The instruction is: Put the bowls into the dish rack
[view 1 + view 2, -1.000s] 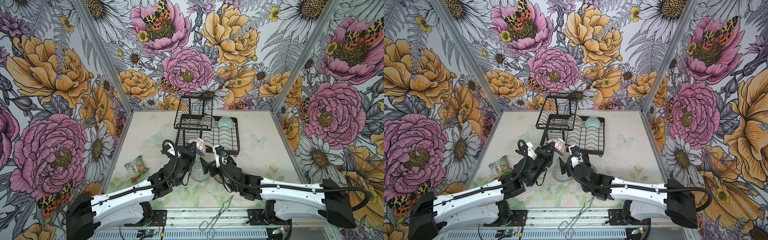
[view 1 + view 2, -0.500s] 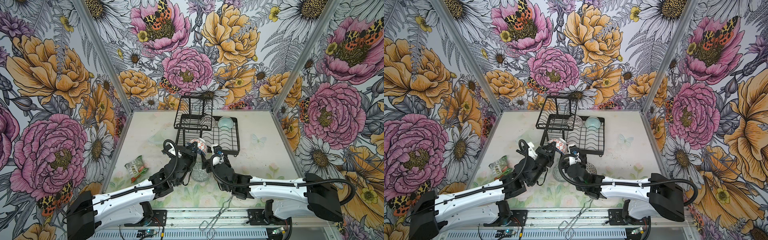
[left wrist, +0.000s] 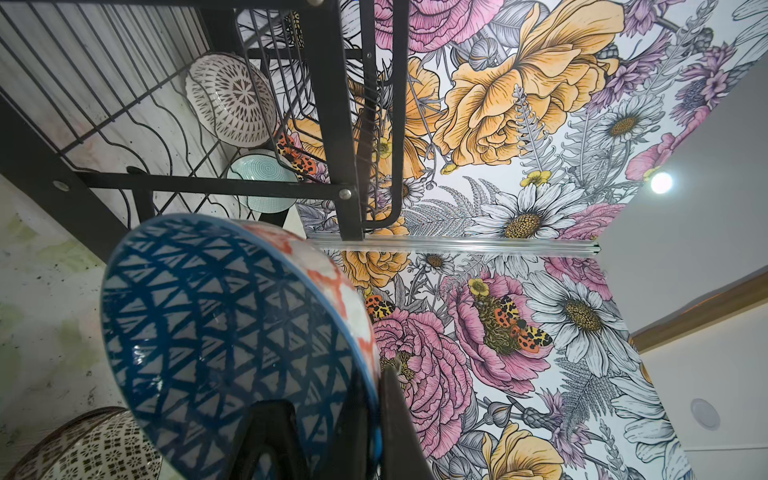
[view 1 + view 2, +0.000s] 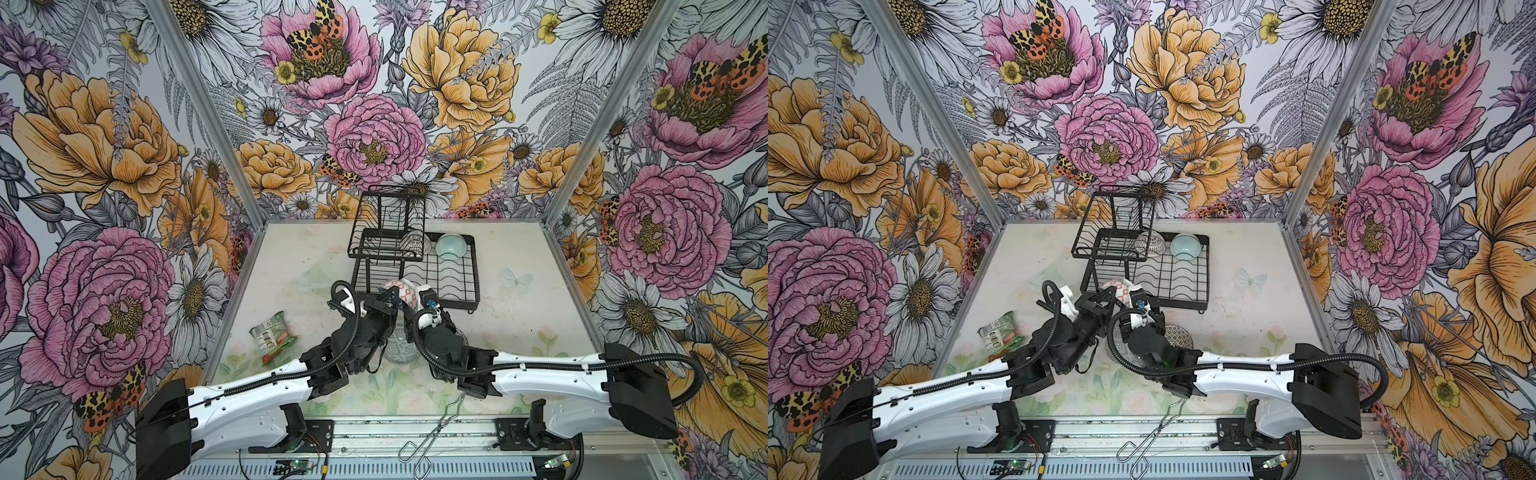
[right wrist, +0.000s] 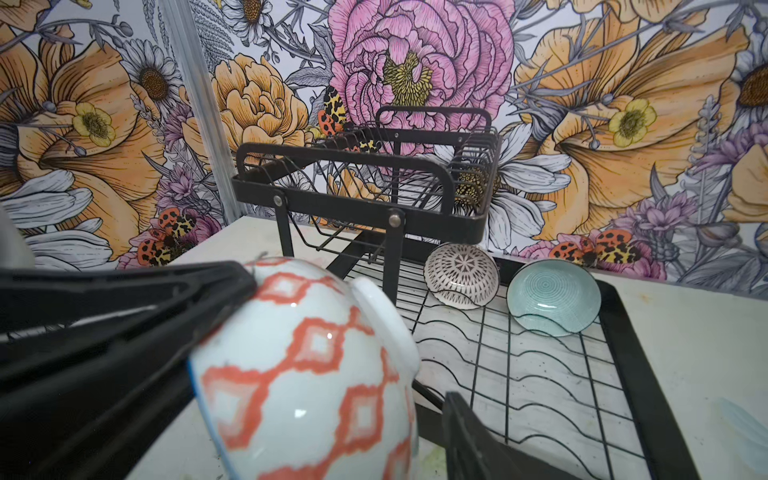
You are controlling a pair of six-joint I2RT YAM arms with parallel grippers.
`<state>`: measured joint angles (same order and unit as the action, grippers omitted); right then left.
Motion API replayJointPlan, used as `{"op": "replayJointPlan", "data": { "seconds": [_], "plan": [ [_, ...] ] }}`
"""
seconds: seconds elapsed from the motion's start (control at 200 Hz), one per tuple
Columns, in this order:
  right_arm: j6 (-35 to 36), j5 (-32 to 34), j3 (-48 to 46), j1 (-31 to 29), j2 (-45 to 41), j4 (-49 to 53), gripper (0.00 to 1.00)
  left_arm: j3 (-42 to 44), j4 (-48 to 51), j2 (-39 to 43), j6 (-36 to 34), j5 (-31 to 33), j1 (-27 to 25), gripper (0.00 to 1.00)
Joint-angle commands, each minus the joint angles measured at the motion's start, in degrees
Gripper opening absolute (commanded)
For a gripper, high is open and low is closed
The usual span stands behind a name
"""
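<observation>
- Floral booth, pale table [image 4: 519, 332]: the left gripper [image 4: 390, 296] stays clamped on the bowl [image 4: 402, 292] by its rim, tilted over the rack [image 4: 476, 270] at its near edge.
- The right gripper [image 4: 420, 297] has drawn in beside it, its jaws narrowed from wide. They do not grip yet.
- This is likely a handover; the mint bowl [image 4: 452, 246] is already racked.

Probably a robotics lab test booth: 3 floral-papered walls [image 4: 374, 137] on aluminium posts [image 4: 212, 120] enclose a small worktop [image 4: 519, 324]; 2 arms [image 4: 249, 399] bolted to a metal rail [image 4: 374, 434], bare wiring [image 4: 299, 461].
</observation>
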<state>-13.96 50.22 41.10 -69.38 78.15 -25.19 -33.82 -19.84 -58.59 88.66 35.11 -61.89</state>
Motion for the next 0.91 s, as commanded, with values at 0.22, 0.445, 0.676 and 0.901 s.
{"op": "replayJointPlan", "data": {
  "seconds": [0.22,0.445,0.676,0.901],
  "plan": [
    [2.94,1.53,1.94,-0.25,-0.08,-1.55,0.36,-1.86,-3.23,0.16,0.47,-0.81,-0.77,0.0],
    [4.07,2.11,1.76,-0.27,-1.1,-1.79,0.0,-2.05,-0.45,1.24,-0.75,-0.23,-0.96,0.0],
    [5.38,1.95,1.5,-0.18,-1.95,-2.33,0.0,-1.12,0.85,1.91,-0.49,0.63,-0.89,0.0],
    [6.36,1.46,1.65,-0.18,-2.02,-2.41,0.0,-0.71,2.46,2.2,-1.43,-0.23,-0.04,0.0]
  ]
}}
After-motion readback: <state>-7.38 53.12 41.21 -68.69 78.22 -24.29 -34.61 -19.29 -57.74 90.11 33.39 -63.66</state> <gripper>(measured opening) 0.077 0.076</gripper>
